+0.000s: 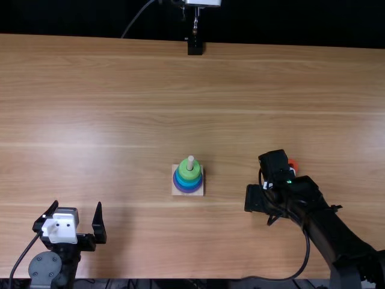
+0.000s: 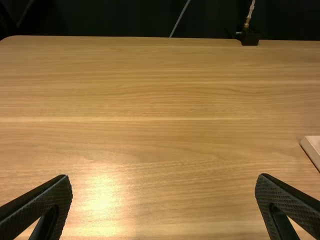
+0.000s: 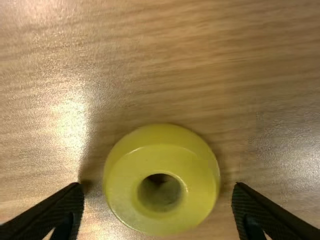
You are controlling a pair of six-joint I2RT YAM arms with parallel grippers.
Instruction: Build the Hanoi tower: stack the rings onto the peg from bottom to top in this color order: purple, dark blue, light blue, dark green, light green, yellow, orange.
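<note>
Right pincer spread astride yellow ring, left pincer spread too. Off-centre close could skid it; low sweep could knock orange ring.

In the top view, the right gripper covers one part of the orange ring, which lies at about its two o'clock. The green part of the stack is too small for counting its rings surely. Toward four o'clock, the right arm is cut by the edge. In the left wrist view, the peg's base is also cut.
</note>
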